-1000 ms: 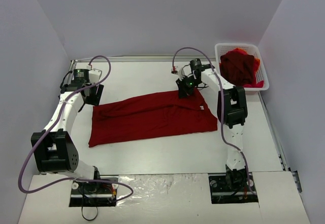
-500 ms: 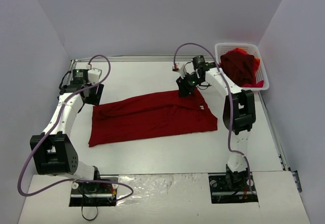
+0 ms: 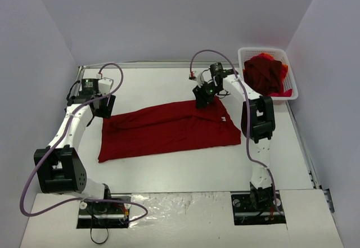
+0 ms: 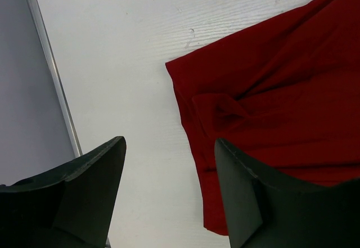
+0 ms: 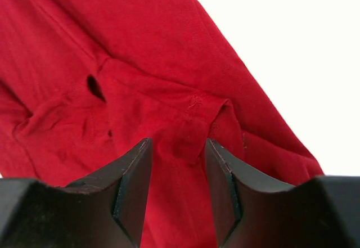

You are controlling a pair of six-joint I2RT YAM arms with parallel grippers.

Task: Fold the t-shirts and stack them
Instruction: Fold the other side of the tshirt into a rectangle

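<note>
Right hand hangs part-open above the spread t-shirt; left hand gapes empty beside its corner.

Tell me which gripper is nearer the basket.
Right. The right gripper is over the spread shirt's far right corner, a short way left of the basket; the left gripper is by the shirt's far left corner, at its opposite end.

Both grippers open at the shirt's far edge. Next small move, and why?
Probably lower the right gripper and close: it is open, with a raised fold of the spread t-shirt lined up between its fingers. The left gripper, also open, frames bare table beside the shirt's corner.
</note>
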